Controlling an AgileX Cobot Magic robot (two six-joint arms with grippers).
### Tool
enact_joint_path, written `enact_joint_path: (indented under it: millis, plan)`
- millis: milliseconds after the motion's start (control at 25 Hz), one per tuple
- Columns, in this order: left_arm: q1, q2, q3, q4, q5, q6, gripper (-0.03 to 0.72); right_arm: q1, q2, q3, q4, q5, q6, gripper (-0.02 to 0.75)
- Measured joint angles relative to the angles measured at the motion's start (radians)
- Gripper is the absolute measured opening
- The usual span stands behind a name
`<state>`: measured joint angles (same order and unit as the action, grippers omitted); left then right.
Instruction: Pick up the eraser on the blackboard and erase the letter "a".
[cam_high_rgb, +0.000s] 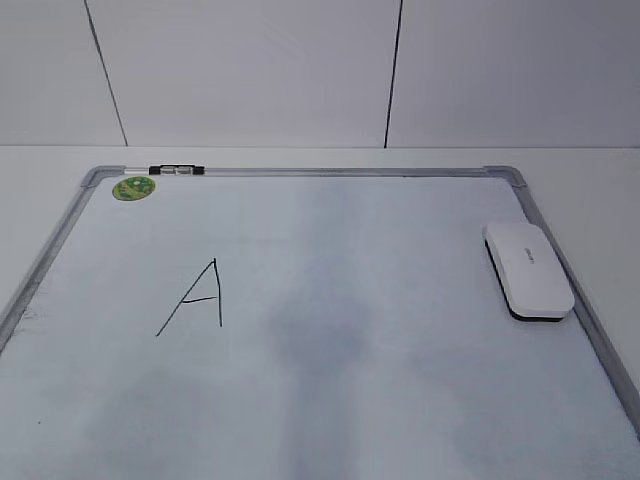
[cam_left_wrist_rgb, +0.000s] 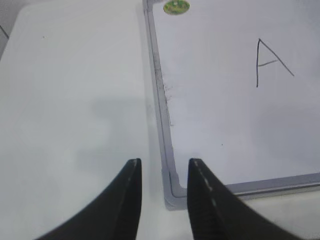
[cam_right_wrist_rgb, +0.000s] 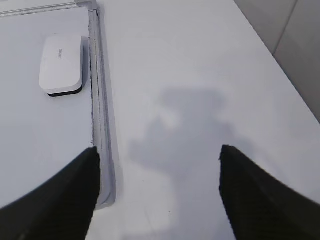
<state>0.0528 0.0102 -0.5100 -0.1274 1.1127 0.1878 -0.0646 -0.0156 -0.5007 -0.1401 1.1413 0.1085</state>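
The white eraser (cam_high_rgb: 528, 268) lies flat on the whiteboard (cam_high_rgb: 350, 330) by its right frame, dark felt down. It also shows in the right wrist view (cam_right_wrist_rgb: 61, 62), far ahead and to the left of my open, empty right gripper (cam_right_wrist_rgb: 159, 152), which hangs over the table beside the board's near right corner (cam_right_wrist_rgb: 102, 195). My left gripper (cam_left_wrist_rgb: 164, 167) is partly open and empty over the board's near left corner (cam_left_wrist_rgb: 172, 197). An angular capital A (cam_high_rgb: 195, 298) (cam_left_wrist_rgb: 270, 62) is drawn on the left half. No lowercase cursive "a" shows. Neither gripper appears in the exterior view.
A round green sticker (cam_high_rgb: 133, 187) (cam_left_wrist_rgb: 176, 6) sits at the far left corner. A small black and white piece (cam_high_rgb: 175, 171) lies on the far frame. White table (cam_right_wrist_rgb: 200, 75) surrounds the board; a grey wall (cam_high_rgb: 250, 70) stands behind.
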Motion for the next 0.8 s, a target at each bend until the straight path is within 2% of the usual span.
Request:
enact_joint_path:
  millis: [440,800]
  plan:
    - [0.0,0.0,0.0,-0.003,0.003,0.0,0.235,0.0,-0.001,0.0,0.0,0.002,0.0,0.592]
    - [-0.042,0.0,0.0,-0.003,0.003,0.0,0.235,0.004,-0.001,0.0,0.0,0.002,0.002,0.592]
